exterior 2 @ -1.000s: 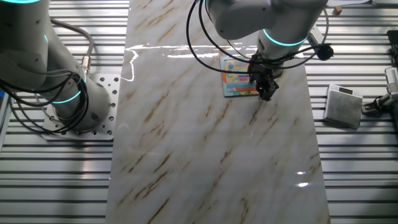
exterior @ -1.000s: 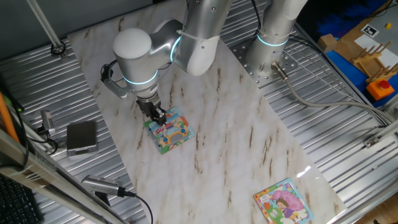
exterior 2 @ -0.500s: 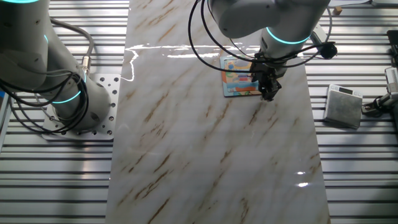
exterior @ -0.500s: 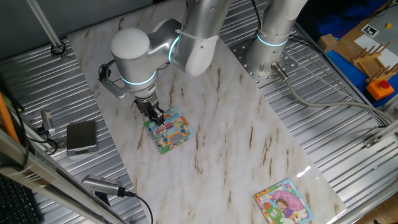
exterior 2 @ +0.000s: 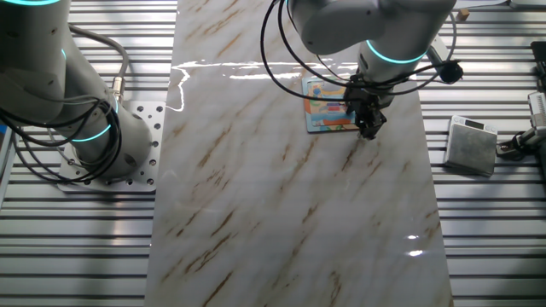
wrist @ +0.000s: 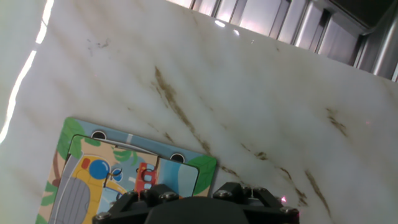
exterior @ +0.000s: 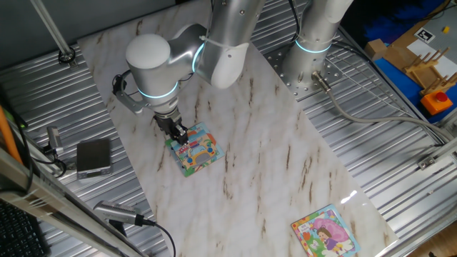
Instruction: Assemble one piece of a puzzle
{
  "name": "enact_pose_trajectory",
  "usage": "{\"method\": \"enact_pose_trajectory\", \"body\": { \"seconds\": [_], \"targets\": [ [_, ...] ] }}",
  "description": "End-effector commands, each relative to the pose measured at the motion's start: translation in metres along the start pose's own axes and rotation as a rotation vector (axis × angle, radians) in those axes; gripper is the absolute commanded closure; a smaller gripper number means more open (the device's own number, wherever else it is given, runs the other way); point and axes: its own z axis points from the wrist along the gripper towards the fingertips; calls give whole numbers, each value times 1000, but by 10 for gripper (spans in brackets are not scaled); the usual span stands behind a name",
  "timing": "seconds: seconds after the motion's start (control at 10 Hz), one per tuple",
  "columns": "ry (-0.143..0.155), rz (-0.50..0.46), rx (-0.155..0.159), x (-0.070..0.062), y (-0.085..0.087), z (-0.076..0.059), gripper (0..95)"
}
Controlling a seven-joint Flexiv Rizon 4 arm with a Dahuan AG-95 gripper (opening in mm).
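The puzzle (exterior: 200,151) is a small square board with a green and teal border and a yellow cartoon picture, lying on the marble slab. It also shows as the puzzle (exterior 2: 325,107) and the puzzle (wrist: 106,168). My gripper (exterior: 181,134) points straight down over the board's near-left corner, its dark fingers close together. From the other side the gripper (exterior 2: 368,129) stands at the board's lower right corner. In the hand view the black gripper housing (wrist: 199,208) and two fingers show, covering that corner. The piece is partly hidden.
A second square puzzle with a pink-dressed girl (exterior: 325,230) lies at the slab's near end. A grey box (exterior: 93,156) with cables sits on the ribbed metal table beside the slab. Another arm's base (exterior 2: 94,128) stands at the opposite side.
The arm and gripper have shifted a few pixels toward the board's outer corner. The puzzle has not moved.
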Motion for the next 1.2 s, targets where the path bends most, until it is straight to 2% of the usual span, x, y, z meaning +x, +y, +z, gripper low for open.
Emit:
{"method": "enact_pose_trajectory", "body": {
  "seconds": [0.1, 1.2],
  "targets": [
    [0, -1, 0, 0, 1, 1, 380],
    [-3, -1, -5, 2, 3, 3, 380]
  ]
}}
